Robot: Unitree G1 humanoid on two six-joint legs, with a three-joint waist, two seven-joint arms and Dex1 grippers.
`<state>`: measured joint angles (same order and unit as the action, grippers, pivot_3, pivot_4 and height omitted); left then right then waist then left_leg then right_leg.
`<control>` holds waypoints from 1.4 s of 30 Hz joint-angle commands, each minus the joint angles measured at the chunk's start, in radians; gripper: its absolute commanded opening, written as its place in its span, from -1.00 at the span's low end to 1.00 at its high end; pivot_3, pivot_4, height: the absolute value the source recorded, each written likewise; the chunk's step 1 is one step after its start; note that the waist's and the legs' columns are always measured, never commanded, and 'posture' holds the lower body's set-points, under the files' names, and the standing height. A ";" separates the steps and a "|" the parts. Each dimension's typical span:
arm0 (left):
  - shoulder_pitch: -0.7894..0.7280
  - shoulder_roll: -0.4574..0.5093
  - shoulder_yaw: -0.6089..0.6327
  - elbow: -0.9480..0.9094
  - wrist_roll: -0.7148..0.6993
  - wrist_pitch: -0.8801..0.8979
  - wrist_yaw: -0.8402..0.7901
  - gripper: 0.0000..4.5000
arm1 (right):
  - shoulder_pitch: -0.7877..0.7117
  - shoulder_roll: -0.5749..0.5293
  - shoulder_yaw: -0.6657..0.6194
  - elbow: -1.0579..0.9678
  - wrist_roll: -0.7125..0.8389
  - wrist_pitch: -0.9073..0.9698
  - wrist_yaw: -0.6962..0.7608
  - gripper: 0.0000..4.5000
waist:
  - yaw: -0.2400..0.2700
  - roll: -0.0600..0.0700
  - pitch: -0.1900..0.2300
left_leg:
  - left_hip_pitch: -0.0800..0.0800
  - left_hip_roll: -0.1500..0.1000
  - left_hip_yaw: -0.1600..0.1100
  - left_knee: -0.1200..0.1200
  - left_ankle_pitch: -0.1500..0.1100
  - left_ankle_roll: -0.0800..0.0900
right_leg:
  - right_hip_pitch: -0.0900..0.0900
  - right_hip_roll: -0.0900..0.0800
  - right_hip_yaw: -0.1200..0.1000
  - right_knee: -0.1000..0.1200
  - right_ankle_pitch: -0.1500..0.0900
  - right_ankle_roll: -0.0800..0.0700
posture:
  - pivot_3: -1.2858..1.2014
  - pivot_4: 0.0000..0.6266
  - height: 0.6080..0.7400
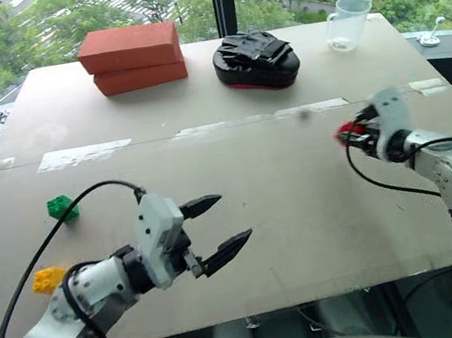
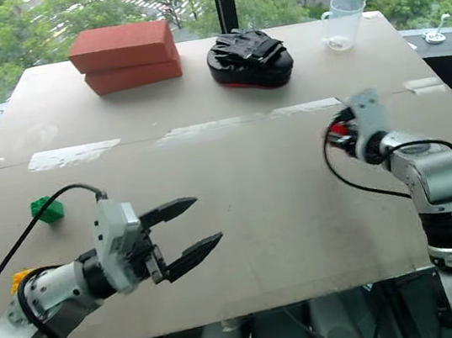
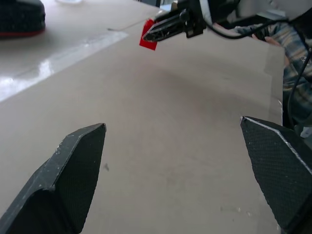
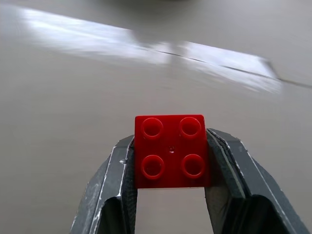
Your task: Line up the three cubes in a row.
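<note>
- Right claw (image 4: 170,161) — clamped on the red cube (image 4: 170,151).
- Left claw (image 1: 218,231) — fully spread, empty.
- Green cube (image 1: 62,208) and yellow cube (image 1: 48,280) — on worktop (image 1: 280,186), left side.

A big flat beige table (image 1: 242,218) is seen with a seam and strips of pale tape (image 1: 83,154) across the middle. At about 11 o'clock two large reddish-orange bricks (image 1: 134,58) are stacked, one on the other. At 12 a black padded mitt with a red edge (image 1: 256,60) is laid flat, and at 1 o'clock a clear plastic measuring cup (image 1: 347,23) is stood upright. Near the 9 o'clock edge a small green studded block (image 1: 62,208) is found, with a small yellow studded block (image 1: 48,280) nearby, toward 8 o'clock.
</note>
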<state>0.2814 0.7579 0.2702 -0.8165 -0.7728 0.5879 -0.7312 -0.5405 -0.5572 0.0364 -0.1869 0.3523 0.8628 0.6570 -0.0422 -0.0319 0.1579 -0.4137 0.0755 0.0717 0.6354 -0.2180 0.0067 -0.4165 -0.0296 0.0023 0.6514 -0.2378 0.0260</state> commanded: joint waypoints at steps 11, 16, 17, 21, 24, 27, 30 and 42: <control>0.160 0.016 0.175 -0.014 0.003 -0.079 -0.117 1.00 | -0.355 0.103 0.439 0.581 -0.246 -0.670 0.582 -0.41 | 0.030 -0.001 0.000 | -0.002 -0.002 0.003 0.003 0.000 0.000 | 0.000 -0.004 -0.002 -0.001 -0.002 -0.004 | 0.03 -0.52 1.00; 0.185 0.019 0.204 -0.015 0.002 -0.088 -0.128 1.00 | -0.402 0.129 0.428 0.696 -0.286 -0.765 0.634 -0.41 | 0.029 -0.001 0.000 | -0.002 -0.001 0.003 0.002 0.000 0.000 | 0.000 -0.003 -0.002 0.000 -0.002 -0.004 | 0.03 -0.52 1.00; 0.187 0.019 0.206 -0.013 0.004 -0.090 -0.130 1.00 | -0.410 0.131 0.424 0.712 -0.289 -0.774 0.644 -0.41 | 0.028 -0.001 0.000 | -0.002 -0.001 0.003 0.002 0.000 0.000 | 0.000 -0.003 -0.002 0.000 -0.002 -0.004 | 0.03 -0.52 1.00; 0.188 0.022 0.211 -0.008 0.006 -0.096 -0.135 1.00 | -0.437 0.134 0.411 0.769 -0.302 -0.808 0.672 -0.41 | 0.028 0.000 0.000 | -0.001 -0.001 0.003 0.002 0.000 0.000 | 0.000 -0.003 -0.002 0.001 -0.002 -0.004 | 0.03 -0.52 1.00; 0.183 0.023 0.211 0.000 0.009 -0.099 -0.141 1.00 | -0.459 0.141 0.406 0.822 -0.315 -0.832 0.680 -0.41 | 0.028 0.000 0.000 | -0.001 -0.001 0.003 0.002 0.000 0.000 | 0.000 -0.003 -0.002 0.002 -0.002 -0.004 | 0.03 -0.52 1.00; 0.182 0.023 0.213 0.003 0.011 -0.102 -0.147 1.00 | -0.471 0.149 0.404 0.860 -0.326 -0.854 0.687 -0.41 | 0.028 0.000 0.000 | -0.001 -0.001 0.003 0.002 0.000 0.000 | 0.000 -0.003 -0.002 0.002 -0.002 -0.004 | 0.03 -0.52 1.00; 0.181 0.022 0.212 0.006 0.012 -0.104 -0.153 1.00 | -0.489 0.166 0.397 0.918 -0.343 -0.886 0.691 -0.41 | 0.028 0.000 0.000 | -0.001 -0.001 0.003 0.002 0.000 0.000 | 0.000 -0.003 -0.002 0.002 -0.002 -0.004 | 0.03 -0.52 1.00; 0.168 0.020 0.198 0.020 0.028 -0.109 -0.162 1.00 | -0.538 0.220 0.372 1.092 -0.387 -0.971 0.742 0.04 | 0.027 0.000 0.000 | -0.001 -0.001 0.003 0.002 0.000 0.000 | 0.000 -0.003 -0.002 0.003 -0.002 -0.004 | 0.03 -0.52 1.00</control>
<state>0.4516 0.7752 0.4613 -0.7914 -0.7463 0.4965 -0.8900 -1.0513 -0.3410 0.4256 0.8910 -0.0302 -0.0861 1.3813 -0.0156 -0.0322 0.1582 -0.4145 0.0741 0.0748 0.6377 -0.2181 0.0067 -0.4167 -0.0329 0.0001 0.6539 -0.2397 0.0218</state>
